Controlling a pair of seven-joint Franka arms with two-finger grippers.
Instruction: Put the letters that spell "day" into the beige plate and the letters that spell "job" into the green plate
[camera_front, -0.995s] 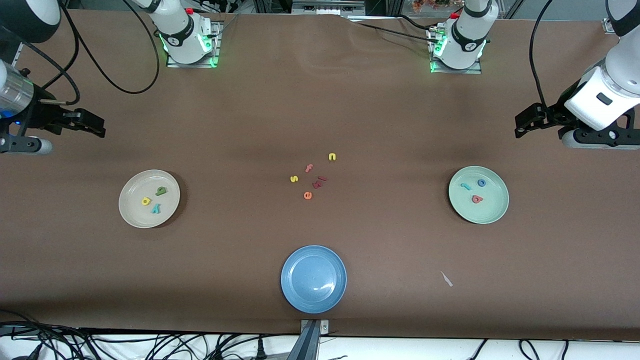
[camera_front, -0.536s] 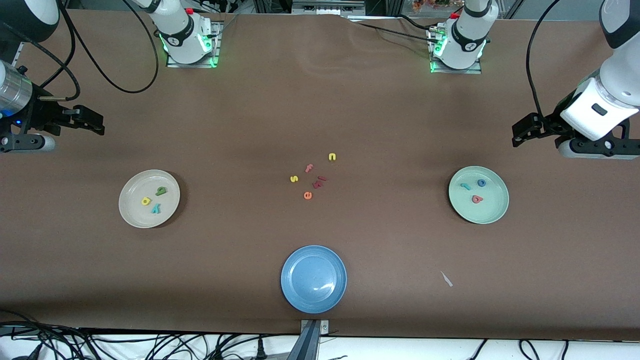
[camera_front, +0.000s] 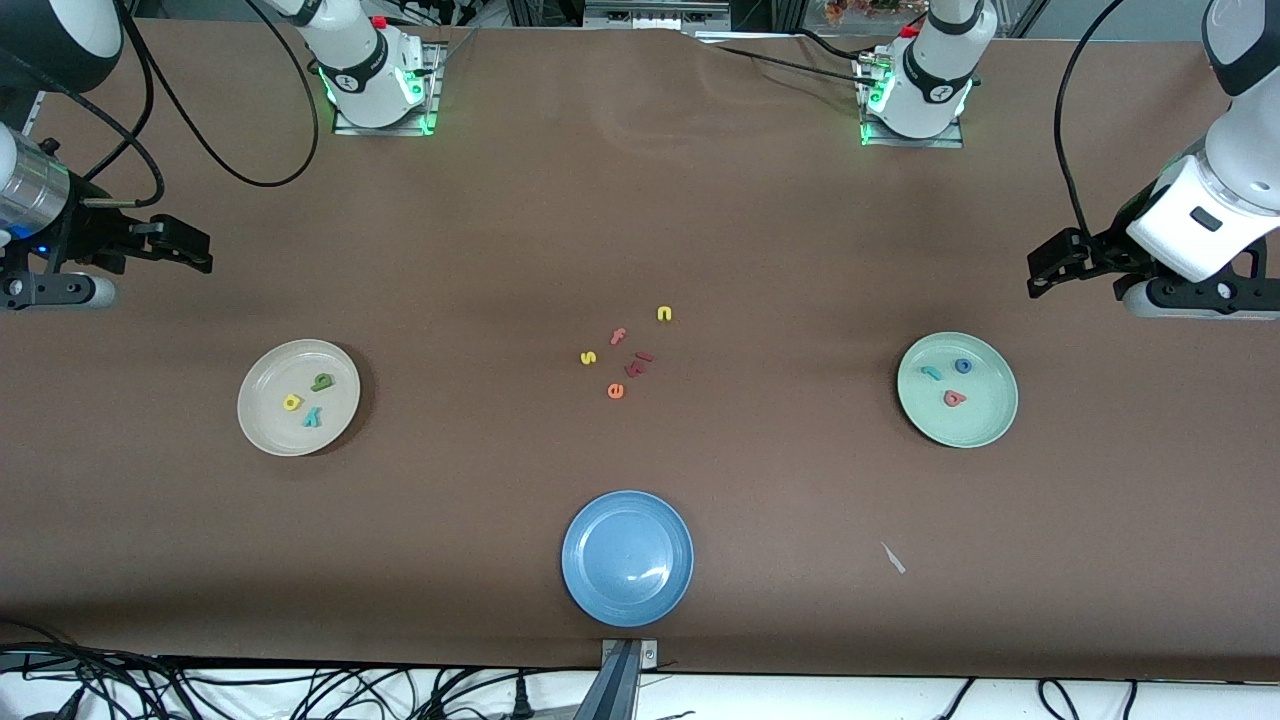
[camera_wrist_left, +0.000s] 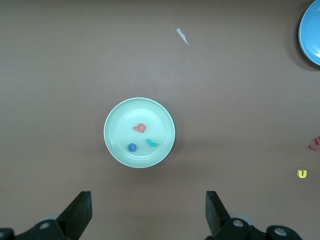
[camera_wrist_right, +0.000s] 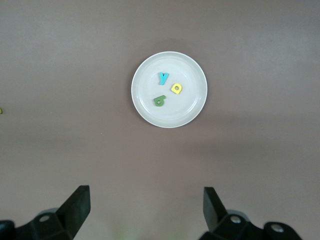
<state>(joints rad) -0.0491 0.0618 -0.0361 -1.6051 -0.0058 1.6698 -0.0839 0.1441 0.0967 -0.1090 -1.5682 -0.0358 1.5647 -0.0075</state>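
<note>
Here, d-a-y letters (camera_front: 306, 398) fill beige plate (camera_front: 262, 432); both claws (camera_wrist_left: 147, 212) (camera_wrist_right: 146, 210) gape, empty.

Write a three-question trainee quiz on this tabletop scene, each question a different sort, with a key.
1. True or false: the blue plate holds a letter.
2. Multiple choice: which letters lie in the green plate? A) yellow d, green a, teal y. B) teal j, blue o, salmon b. C) yellow s, orange e, pink f.
3. Fill in: the left gripper and right gripper both hang with jaws ____, holding nothing.

Key
1. False; it is bare.
2. B; the d, a and y lie in the beige plate.
3. Open.
</note>
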